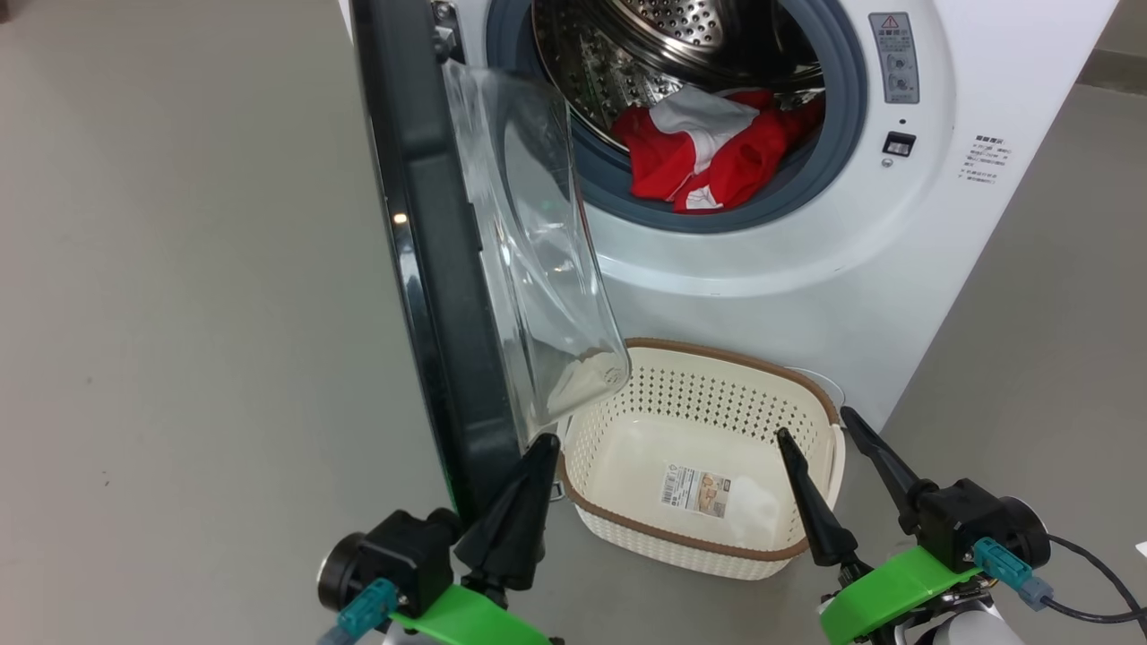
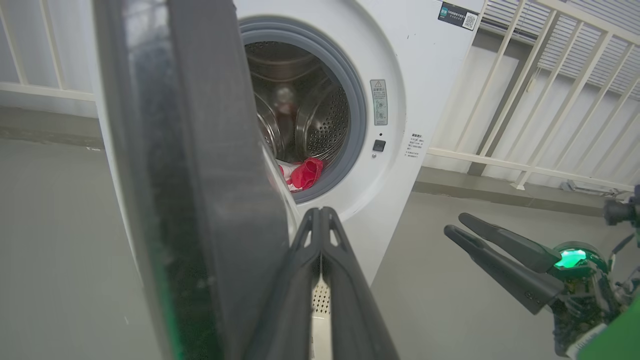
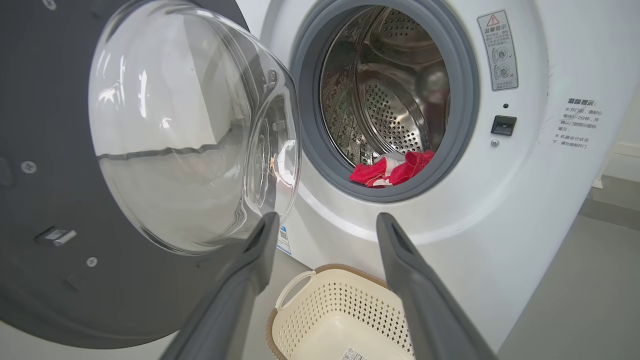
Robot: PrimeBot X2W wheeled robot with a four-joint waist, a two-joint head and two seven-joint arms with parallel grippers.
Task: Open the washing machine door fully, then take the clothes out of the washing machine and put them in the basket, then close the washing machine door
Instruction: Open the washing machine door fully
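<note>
Red-and-white fabric clothes [image 1: 708, 148] lie heaped in the big white front-loading washing machine [image 1: 941, 269], its round black-rimmed glass door [image 1: 430, 269] open. Two stickers: a warning triangle [image 3: 497, 50] and a notice headed 温馨提示 [image 3: 575, 122]. One cream perforated plastic basket [image 1: 726, 356], barcode-labelled, stands below. The left gripper [image 1: 543, 443] is pinched closed, empty; the right gripper [image 1: 814, 425] is spread wide, empty.

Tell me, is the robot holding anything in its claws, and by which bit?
Nothing is held. The left claw is shut, empty, beside the washing machine door; the right claw is open by the basket. The clothes lie in the drum.

Grey floor [image 1: 179, 358], white railing [image 2: 525, 100] behind.
</note>
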